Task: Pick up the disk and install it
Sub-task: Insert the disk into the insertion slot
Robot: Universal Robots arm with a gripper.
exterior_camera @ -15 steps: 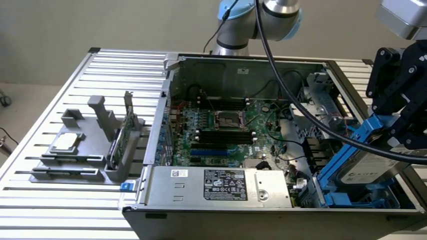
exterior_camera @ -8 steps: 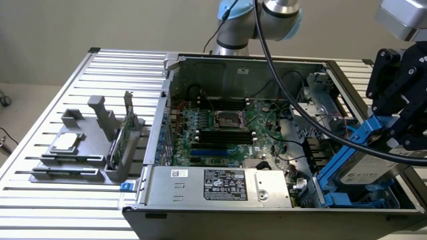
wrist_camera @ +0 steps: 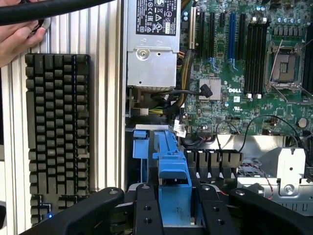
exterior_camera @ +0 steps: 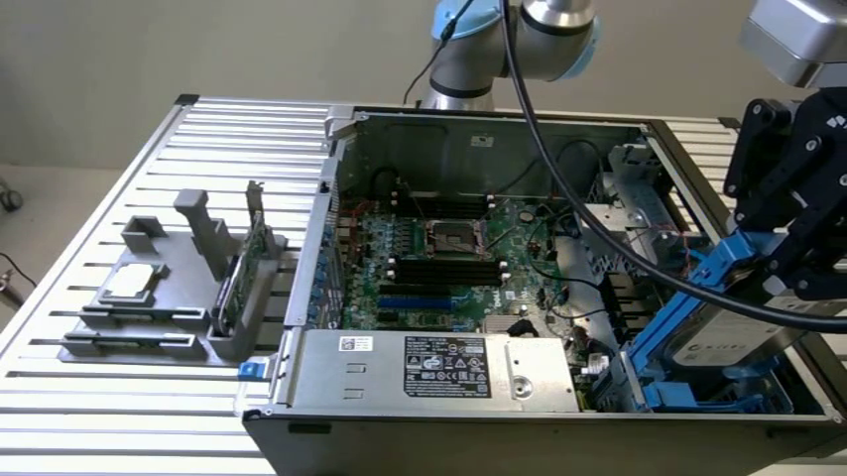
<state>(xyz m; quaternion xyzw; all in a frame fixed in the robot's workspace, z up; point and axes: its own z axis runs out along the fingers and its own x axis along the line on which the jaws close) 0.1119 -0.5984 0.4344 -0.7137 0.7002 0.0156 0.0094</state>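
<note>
The disk (exterior_camera: 725, 342) is a silver-grey drive with a white label and blue side rails. It hangs tilted over the drive bay (exterior_camera: 677, 395) at the front corner of the open computer case (exterior_camera: 344, 139), on the exterior view's right. My gripper (exterior_camera: 784, 270) is shut on its upper end. In the wrist view a blue rail of the disk (wrist_camera: 173, 181) runs between my black fingers (wrist_camera: 145, 208), above a blue bay bracket (wrist_camera: 140, 147).
A grey power-supply box (exterior_camera: 437, 367) lies along the case's front, with the motherboard (exterior_camera: 437, 258) behind it. My black cable (exterior_camera: 582, 218) crosses over the case. A grey holder (exterior_camera: 198, 228) carries a processor chip (exterior_camera: 133, 283). A keyboard (wrist_camera: 58, 132) and a person's hand (wrist_camera: 17, 36) are beside the case.
</note>
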